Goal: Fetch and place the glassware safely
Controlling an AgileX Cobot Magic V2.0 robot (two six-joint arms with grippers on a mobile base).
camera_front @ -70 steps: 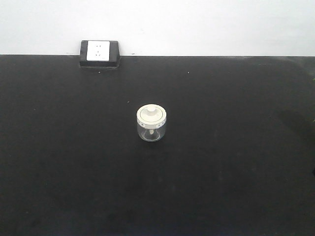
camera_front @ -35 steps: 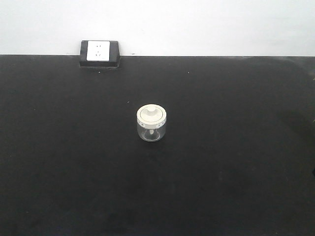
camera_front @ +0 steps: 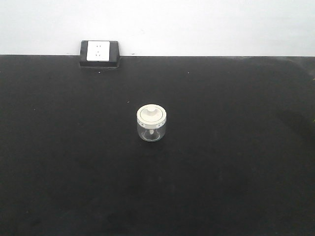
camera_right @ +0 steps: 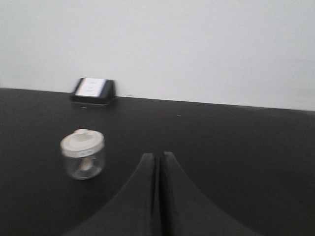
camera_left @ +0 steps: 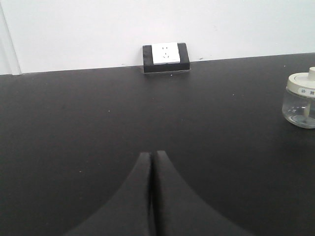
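Nearest to me, low over the black table (camera_front: 236,187), both arms sit idle with nothing between their fingers. The left gripper (camera_left: 152,160) has its two dark fingers pressed flat together, only a thin seam showing between them, and they hold nothing. The right gripper (camera_right: 158,158) is much the same, fingers drawn together with a hairline slit down the middle, also empty; its view is a little blurred. Neither gripper shows in the front view. Beyond them, standing upright on the table, is the glass jar (camera_front: 151,123), small and squat, with clear walls and a round cream-white lid topped by a central knob. From the left gripper the jar (camera_left: 299,98) sits ahead and well off to the right, partly cut off by the edge of that view, with small printed marks visible on the lid's band. From the right gripper the jar (camera_right: 83,154) sits ahead and to the left, apart from the fingers and not touched by them. Farther back from the jar and to its left, at the table's far edge against the pale wall (camera_front: 197,24), sits a black block with a white socket plate (camera_front: 99,52) on its face.
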